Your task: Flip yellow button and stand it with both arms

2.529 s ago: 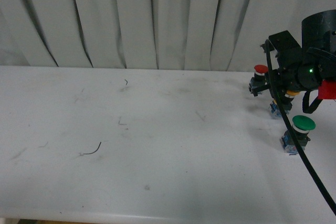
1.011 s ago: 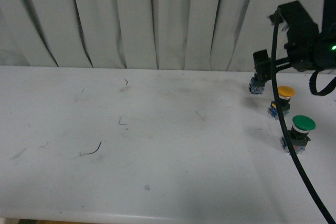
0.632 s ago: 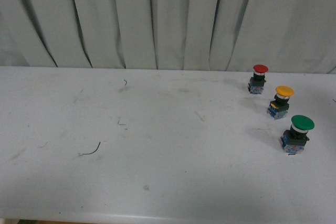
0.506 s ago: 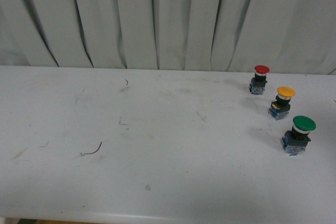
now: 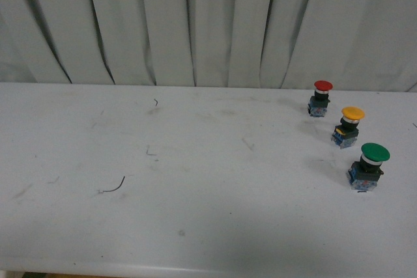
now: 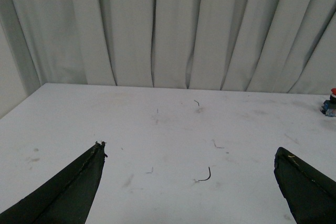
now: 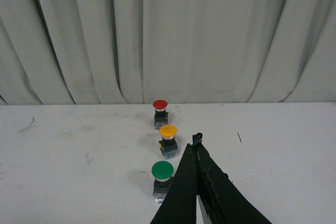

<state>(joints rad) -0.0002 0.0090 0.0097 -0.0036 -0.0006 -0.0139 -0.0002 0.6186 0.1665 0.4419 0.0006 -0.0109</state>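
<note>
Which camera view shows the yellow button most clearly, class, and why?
The right wrist view: the yellow button stands upright mid-frame, between the red and green ones. The front view shows it smaller, near the table's right side. The left wrist view does not show it.

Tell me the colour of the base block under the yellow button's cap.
Blue, below a black collar; the yellow button stands upright. The front view shows it best.

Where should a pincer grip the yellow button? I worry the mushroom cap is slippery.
Grip the dark collar and blocky base of the yellow button, under the cap: it stands upright, cap on top. Probably come from above or the open table side, since the red button and green button flank it.
</note>
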